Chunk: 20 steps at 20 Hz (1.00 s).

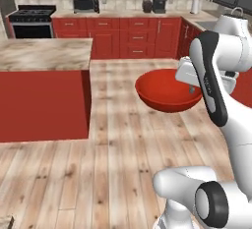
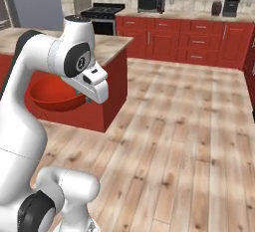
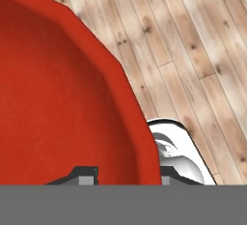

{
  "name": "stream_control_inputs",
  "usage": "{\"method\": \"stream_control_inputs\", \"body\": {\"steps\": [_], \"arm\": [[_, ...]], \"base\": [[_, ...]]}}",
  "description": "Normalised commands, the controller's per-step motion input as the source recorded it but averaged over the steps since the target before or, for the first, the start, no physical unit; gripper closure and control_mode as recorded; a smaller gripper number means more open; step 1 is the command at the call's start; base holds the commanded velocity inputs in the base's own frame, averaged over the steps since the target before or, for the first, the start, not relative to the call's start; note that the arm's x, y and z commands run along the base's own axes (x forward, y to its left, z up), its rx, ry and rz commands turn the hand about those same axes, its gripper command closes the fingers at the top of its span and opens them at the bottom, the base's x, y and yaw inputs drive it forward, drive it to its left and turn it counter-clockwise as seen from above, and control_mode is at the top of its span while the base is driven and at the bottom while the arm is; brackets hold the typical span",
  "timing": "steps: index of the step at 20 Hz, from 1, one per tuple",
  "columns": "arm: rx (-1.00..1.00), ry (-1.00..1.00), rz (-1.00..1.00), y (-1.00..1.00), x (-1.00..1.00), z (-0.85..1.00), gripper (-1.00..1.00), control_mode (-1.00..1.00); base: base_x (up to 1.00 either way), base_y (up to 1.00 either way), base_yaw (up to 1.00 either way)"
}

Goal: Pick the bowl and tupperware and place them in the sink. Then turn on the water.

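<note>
One bowl (image 1: 165,93): red, wide, glossy, held up in the air above the wooden floor (image 1: 113,144), upright, opening turned upward.
Gripper (image 3: 124,179): closed on the rim of the bowl, one finger inside the wall and one finger outside it, as seen in the hand view.
Fingers (image 3: 86,176): small and dark, inner one seen against the red inside of the bowl; outer one just on the other side of the rim.
Bowl relative to gripper: hanging from the jaws by its near rim; in the left base view spreading to the left of the hand, in the right base view partly hidden behind the hand (image 2: 92,84) and the arm.
Floor: light wooden planks, well below the gripper and the bowl.
Island (image 1: 44,95): red sides, beige stone top, well apart from the gripper on its left in the left base view.
Far cabinets (image 1: 123,36): red, along the back wall, far ahead of the gripper, with a stove (image 1: 32,21), a microwave (image 1: 86,3) and a coffee machine (image 1: 160,2).
Contact: bowl touching only the fingers, not the island, not the floor.
</note>
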Motion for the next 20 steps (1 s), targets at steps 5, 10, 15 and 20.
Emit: {"method": "stream_control_inputs", "body": {"steps": [5, 10, 15, 20], "arm": [[0.0, 0.0, 0.0, 0.0, 0.0, 0.0, 1.0, 1.0], [0.0, 0.0, 0.0, 0.0, 0.0, 0.0, 1.0, 1.0], [0.0, 0.0, 0.0, 0.0, 0.0, 0.0, 1.0, 1.0], [0.0, 0.0, 0.0, 0.0, 0.0, 0.0, 1.0, 1.0]], "base": [[1.0, -0.3, -0.01], [1.0, -0.44, 0.0], [1.0, -0.31, -0.01], [1.0, -0.22, -0.07]]}}
